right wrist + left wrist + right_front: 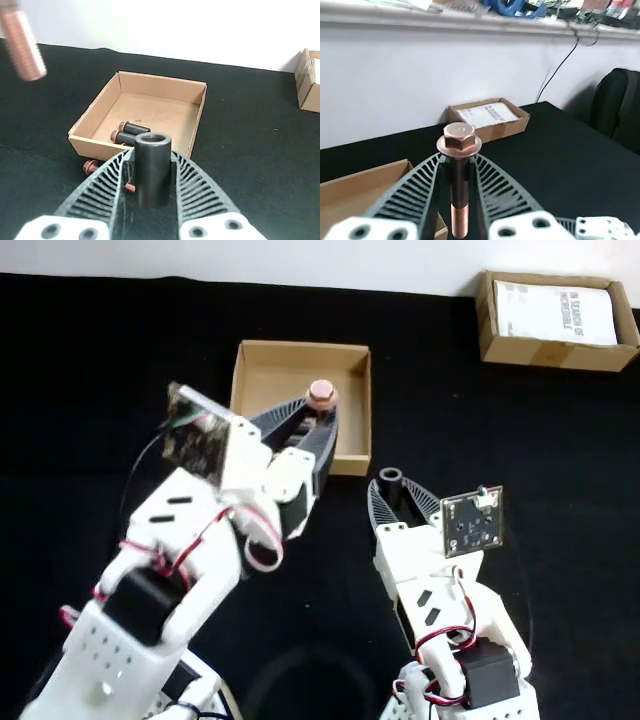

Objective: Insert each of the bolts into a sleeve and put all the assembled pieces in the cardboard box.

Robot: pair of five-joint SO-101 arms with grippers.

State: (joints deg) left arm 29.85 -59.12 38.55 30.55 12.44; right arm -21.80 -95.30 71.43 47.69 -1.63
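High view: your left gripper is pinching an upright bolt, your right gripper a sleeve, near the cardboard box.

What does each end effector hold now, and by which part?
The left end effector holds a copper bolt by its shank, head up. The right end effector holds a black sleeve by its sides.

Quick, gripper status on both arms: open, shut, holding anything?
Left gripper: shut on a bolt, held upright.
Right gripper: shut on a sleeve, held upright.
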